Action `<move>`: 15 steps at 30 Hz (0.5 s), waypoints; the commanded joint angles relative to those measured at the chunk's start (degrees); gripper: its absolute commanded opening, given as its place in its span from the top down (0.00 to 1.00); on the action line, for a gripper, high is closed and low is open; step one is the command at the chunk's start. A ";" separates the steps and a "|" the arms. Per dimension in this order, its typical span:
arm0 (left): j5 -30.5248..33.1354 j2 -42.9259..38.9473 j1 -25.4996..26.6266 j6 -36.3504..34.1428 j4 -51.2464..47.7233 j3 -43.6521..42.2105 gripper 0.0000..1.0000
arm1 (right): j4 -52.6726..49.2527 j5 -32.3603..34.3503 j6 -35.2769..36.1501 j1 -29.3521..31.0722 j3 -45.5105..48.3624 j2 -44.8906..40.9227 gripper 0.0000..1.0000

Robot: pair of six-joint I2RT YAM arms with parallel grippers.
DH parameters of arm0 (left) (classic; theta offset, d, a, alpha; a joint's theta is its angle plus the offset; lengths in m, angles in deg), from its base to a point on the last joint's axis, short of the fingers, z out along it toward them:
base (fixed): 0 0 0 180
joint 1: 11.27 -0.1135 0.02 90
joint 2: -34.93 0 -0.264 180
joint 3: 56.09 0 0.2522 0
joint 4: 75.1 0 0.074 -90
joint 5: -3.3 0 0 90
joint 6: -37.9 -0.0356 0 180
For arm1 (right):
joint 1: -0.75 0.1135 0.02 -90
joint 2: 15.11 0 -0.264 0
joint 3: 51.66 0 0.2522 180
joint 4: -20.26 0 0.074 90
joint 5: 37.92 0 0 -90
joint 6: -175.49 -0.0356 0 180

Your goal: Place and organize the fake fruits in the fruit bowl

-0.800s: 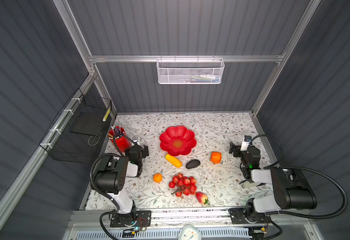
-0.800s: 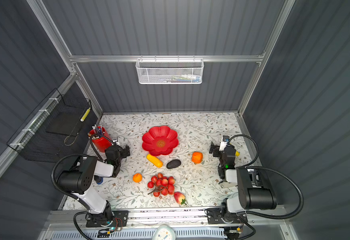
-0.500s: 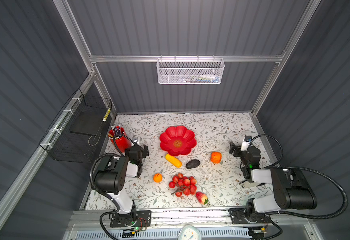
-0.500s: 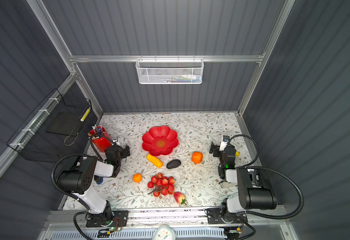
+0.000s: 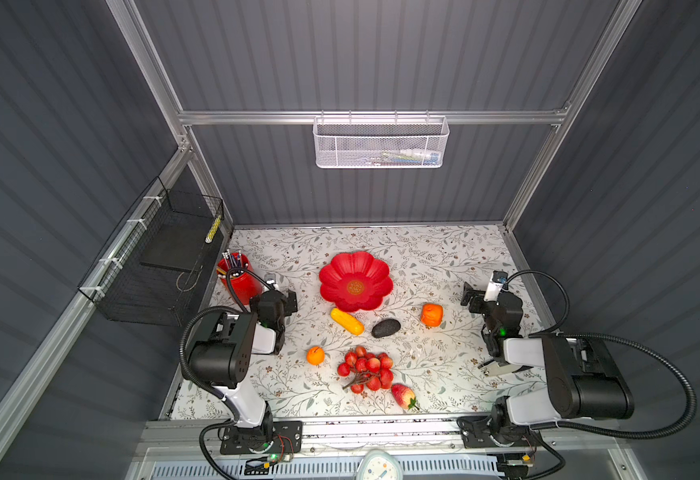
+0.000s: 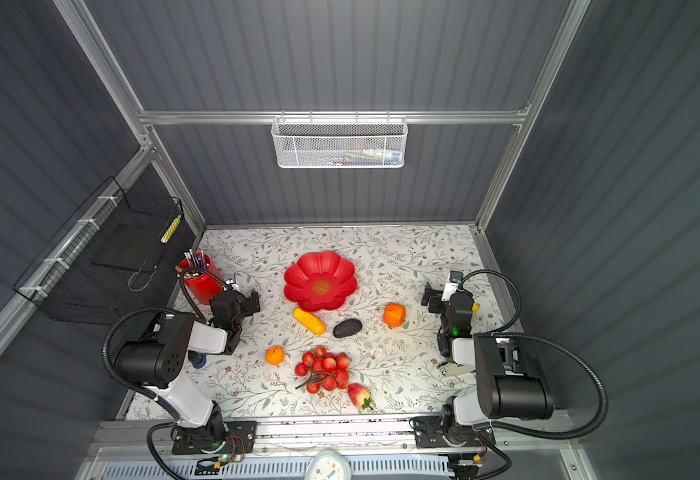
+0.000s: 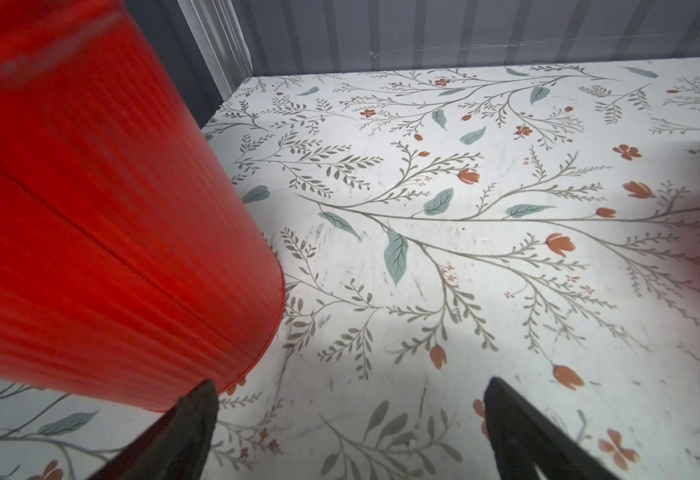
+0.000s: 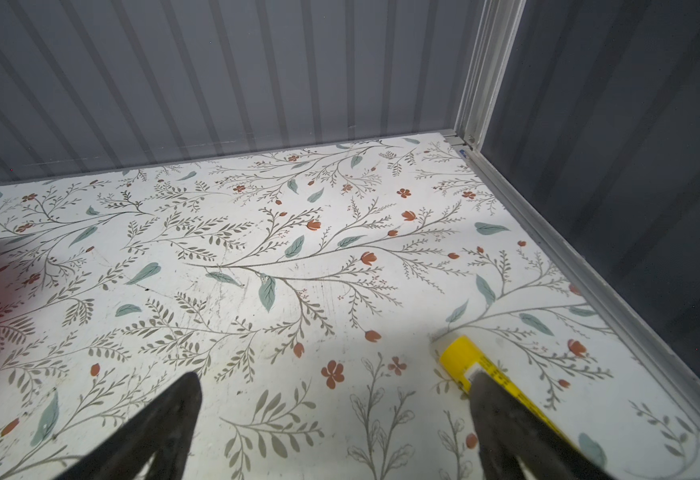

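The empty red flower-shaped fruit bowl sits mid-table. In front of it the fake fruits lie on the table: a yellow oblong one, a dark rough oval, a larger orange, a small orange, a red berry bunch and a strawberry. My left gripper rests low at the left, open and empty, beside the red cup. Over at the right, my right gripper is likewise open with nothing between its fingers. Neither wrist view shows a fruit.
A red ribbed pencil cup stands close to the left gripper. A yellow marker-like stick lies by the right gripper's finger near the right wall. A black wire basket hangs on the left wall, a white one on the back.
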 commanded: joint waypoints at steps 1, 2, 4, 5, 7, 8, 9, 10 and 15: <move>-0.46 0.02 -0.43 0.52 1.38 0.62 0.00 | 0.22 0.72 -0.47 -0.18 -0.96 -0.20 0.01; -0.11 -0.18 -0.40 0.07 1.88 0.75 0.00 | 0.26 0.69 -0.46 -0.19 -0.94 -0.29 0.01; -0.61 -3.50 -0.30 -0.17 -4.55 2.37 0.00 | 0.62 1.30 -0.57 -0.15 -0.85 -0.41 0.01; -0.28 -6.29 -0.26 0.20 -10.22 3.99 0.00 | -0.54 3.58 -1.36 -0.05 -1.12 -1.55 0.01; 1.36 -12.22 -0.26 3.65 -22.83 7.81 0.00 | -12.27 8.23 -3.03 -0.01 -4.59 -6.92 0.01; 1.11 -15.43 -0.29 4.81 -27.36 9.30 0.00 | -21.15 9.23 -3.59 0.00 -8.20 -10.14 0.01; -0.14 -18.72 -0.26 5.42 -30.86 10.25 0.00 | -30.03 10.29 -6.39 0.04 -12.44 -12.74 0.01; -1.11 -21.40 -0.35 6.38 -33.36 10.98 0.00 | -35.78 10.87 -10.60 0.04 -15.63 -14.46 0.01; -5.53 -33.83 -0.35 9.05 -44.84 15.16 0.00 | -50.88 3.21 -19.96 -0.75 -23.74 -19.25 0.01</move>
